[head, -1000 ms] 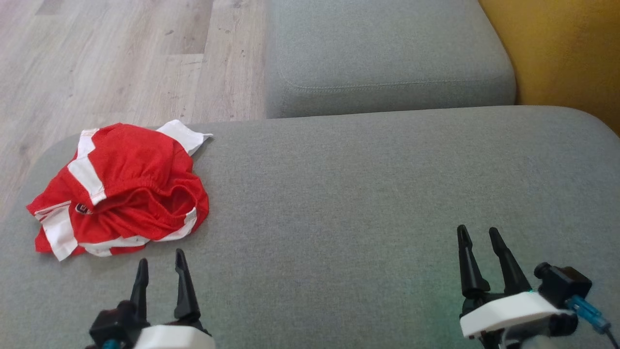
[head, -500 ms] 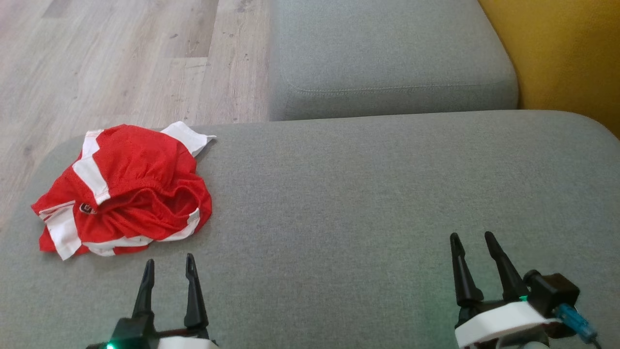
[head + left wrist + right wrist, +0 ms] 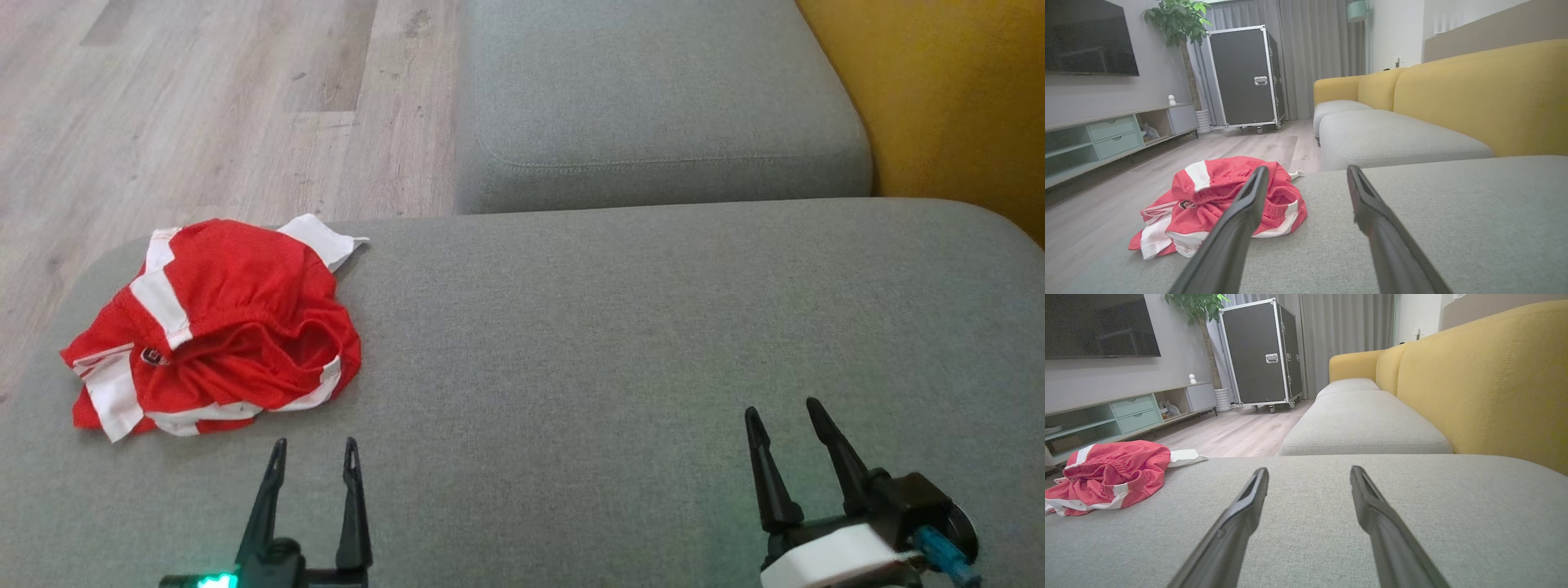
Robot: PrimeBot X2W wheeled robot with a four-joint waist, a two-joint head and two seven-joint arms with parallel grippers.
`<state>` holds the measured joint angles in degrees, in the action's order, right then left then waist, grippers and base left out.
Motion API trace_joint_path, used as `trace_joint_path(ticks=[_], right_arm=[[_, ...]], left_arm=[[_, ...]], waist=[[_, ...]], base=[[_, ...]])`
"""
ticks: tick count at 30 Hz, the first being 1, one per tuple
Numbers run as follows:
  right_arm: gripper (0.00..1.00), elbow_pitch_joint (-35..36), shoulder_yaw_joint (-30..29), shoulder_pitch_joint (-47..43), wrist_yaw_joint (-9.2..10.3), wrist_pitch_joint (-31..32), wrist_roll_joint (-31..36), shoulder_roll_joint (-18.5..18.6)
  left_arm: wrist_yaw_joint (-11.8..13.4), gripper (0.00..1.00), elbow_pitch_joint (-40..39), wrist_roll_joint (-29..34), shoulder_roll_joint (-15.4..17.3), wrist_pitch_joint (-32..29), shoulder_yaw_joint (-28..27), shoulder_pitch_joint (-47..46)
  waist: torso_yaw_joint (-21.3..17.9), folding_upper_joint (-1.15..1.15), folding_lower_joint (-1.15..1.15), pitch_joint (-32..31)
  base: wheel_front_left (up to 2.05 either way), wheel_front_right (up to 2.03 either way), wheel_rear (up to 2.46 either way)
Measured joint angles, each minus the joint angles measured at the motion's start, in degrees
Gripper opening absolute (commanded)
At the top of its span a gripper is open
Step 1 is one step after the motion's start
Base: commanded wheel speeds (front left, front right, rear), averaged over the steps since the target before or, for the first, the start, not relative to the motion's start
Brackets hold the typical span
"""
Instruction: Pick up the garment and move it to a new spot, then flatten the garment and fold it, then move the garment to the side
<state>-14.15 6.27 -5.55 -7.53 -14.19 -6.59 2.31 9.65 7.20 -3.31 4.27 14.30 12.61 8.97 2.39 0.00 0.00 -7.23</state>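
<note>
At your far left, the crumpled red fabric garment with white stripes and a gathered waistband (image 3: 216, 327) lies in a loose heap on the left end of the broad grey woven-fabric seat cushion (image 3: 571, 343). It sits close to the cushion's rounded far corner, and one white flap points toward the pale wood-plank floor (image 3: 204, 122). (A small dark badge on the cloth is too small to read.)

Just on the near side of the heap, not touching it, is your left gripper (image 3: 315, 445). Its two slim, tapering black fingers are spread apart with nothing between them. The bottom edge of the head view cuts off its body, where a green light glows. In the left wrist view one of its fingers crosses in front of the garment and hides part of it.

Further right, well apart from the garment, your right gripper (image 3: 781, 407) sits over bare cushion with its fingers likewise parted and empty.

Beyond lies a second grey cushion with a stitched seam (image 3: 653, 106), and the smooth mustard-yellow backrest (image 3: 939, 106) is at the far right. The wrist views also show a black metal-edged wheeled case (image 3: 1245, 77), a leafy plant (image 3: 1180, 16) and a low cabinet with drawers (image 3: 1114, 130).
</note>
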Motion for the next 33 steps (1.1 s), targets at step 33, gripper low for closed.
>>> trace_joint_path(ticks=[33], right_arm=[[1.00, -1.48, -1.38, -1.11, 0.00, -0.03, -0.57, 0.00]], left_arm=[[-0.46, 1.00, 1.10, 1.33, -0.35, 0.15, -1.51, 0.04]], waist=[[9.04, 0.00, 0.00, 0.65]], base=[[0.00, 0.00, 0.00]])
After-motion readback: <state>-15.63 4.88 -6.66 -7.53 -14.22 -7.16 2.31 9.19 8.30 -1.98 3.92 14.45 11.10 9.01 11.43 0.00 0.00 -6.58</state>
